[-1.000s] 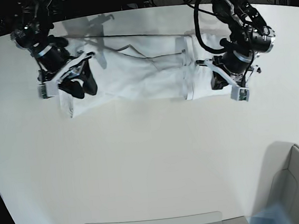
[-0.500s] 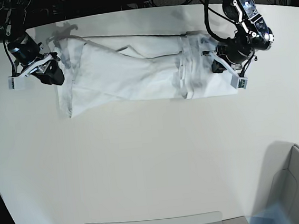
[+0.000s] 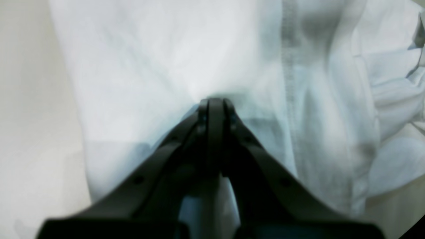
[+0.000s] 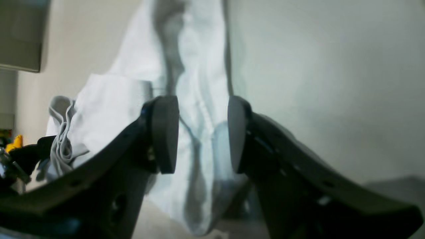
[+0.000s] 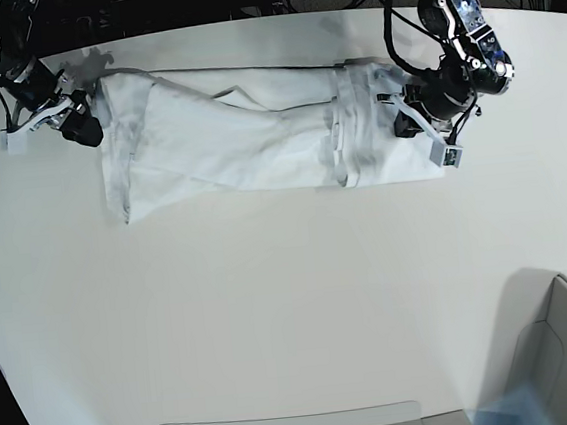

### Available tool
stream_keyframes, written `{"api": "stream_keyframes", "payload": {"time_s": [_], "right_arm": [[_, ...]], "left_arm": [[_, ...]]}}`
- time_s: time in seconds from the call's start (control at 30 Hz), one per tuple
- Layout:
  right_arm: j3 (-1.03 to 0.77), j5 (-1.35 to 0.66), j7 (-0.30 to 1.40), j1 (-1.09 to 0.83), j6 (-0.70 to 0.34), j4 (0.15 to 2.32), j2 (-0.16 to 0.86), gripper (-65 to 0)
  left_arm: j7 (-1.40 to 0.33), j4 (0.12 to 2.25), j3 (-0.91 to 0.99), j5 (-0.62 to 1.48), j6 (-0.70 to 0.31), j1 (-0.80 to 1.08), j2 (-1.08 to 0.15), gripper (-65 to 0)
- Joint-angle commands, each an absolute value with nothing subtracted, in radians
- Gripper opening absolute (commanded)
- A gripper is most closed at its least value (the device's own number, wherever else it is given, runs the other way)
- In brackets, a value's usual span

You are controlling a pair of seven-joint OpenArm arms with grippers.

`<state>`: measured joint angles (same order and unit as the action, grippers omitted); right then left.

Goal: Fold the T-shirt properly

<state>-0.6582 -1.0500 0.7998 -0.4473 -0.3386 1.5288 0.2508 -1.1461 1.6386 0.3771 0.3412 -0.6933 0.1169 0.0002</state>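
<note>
Lengthwise across the pale tabletop [image 5: 292, 302] lies the wrinkly white cotton T-shirt [image 5: 247, 146], left gripper [image 5: 414, 128] pinching one end, right gripper [image 5: 72, 127] agape beside the other.

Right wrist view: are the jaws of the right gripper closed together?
No, the right gripper has its jaws standing clearly apart, with the white T-shirt visible through the gap between them.

T-shirt [image 5: 247, 146] on table [image 5: 272, 304] | left tool [image 5: 411, 125], right tool [image 5: 66, 123] at opposite ends
</note>
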Motion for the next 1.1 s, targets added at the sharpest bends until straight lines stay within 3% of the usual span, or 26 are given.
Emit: {"api": "stream_keyframes", "payload": {"time_s": [0.0, 0.4, 0.8, 1.07], "right_arm": [[-0.662, -1.079, 0.783, -0.429, -0.371, 1.512, 0.265, -40.0], [-0.555, -1.107, 0.783, -0.335, -0.417, 1.287, 0.309, -40.0], [-0.372, -1.026, 0.783, -0.309, -0.410, 1.440, 0.251, -40.1], [-0.271, -0.791, 0.783, -0.249, -0.409, 1.503, 0.183, -41.2]], "left_arm": [[-1.194, 1.636, 0.371, 0.323, -0.698, 0.127, 0.007, -65.0], [-1.194, 1.636, 0.374, 0.323, -0.698, 0.125, 0.007, -65.0], [-1.196, 1.636, 0.375, 0.323, -0.698, 0.124, 0.008, -65.0], [-1.198, 1.639, 0.372, 0.325, -0.698, 0.124, 0.010, -65.0]]}}
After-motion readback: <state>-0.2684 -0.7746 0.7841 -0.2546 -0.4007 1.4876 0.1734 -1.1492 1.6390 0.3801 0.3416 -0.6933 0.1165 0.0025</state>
